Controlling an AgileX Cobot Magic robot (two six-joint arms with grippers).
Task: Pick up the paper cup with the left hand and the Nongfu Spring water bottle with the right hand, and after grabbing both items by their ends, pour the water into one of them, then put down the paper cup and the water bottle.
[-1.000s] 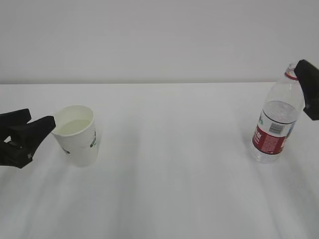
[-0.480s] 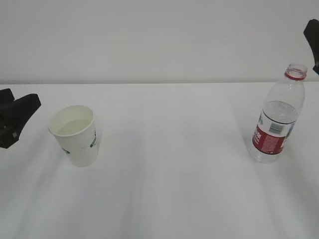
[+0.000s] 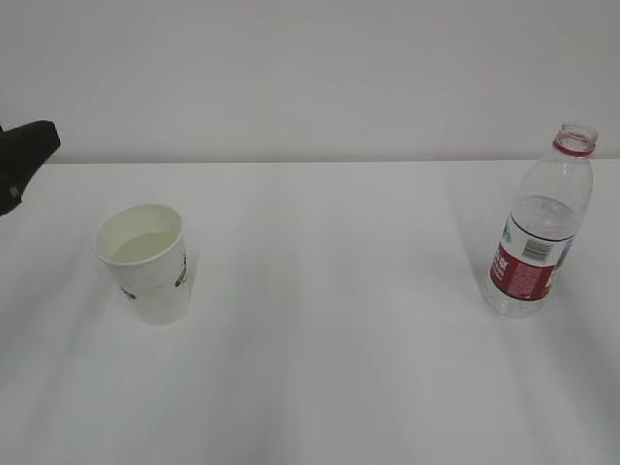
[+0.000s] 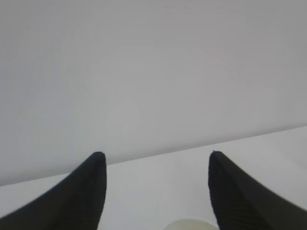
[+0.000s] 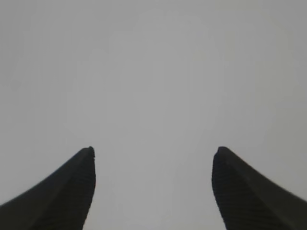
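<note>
The white paper cup (image 3: 147, 266) stands upright on the left of the table, with pale water (image 3: 143, 248) in it. The Nongfu Spring water bottle (image 3: 536, 237) stands upright and capless at the right, partly filled. My left gripper (image 4: 156, 154) is open and empty. It hangs up and to the left of the cup, with one dark fingertip (image 3: 35, 143) showing at the exterior view's left edge. Only the cup's rim (image 4: 188, 224) shows low between its fingers. My right gripper (image 5: 154, 149) is open and empty, faces a blank wall, and is outside the exterior view.
The white table (image 3: 329, 320) runs back to a plain pale wall (image 3: 310, 77). Nothing stands between the cup and the bottle.
The left gripper has drawn back from the cup, up and to the left. The right gripper has lifted away from the bottle's neck and left the exterior view. Cup and bottle have stayed put.
</note>
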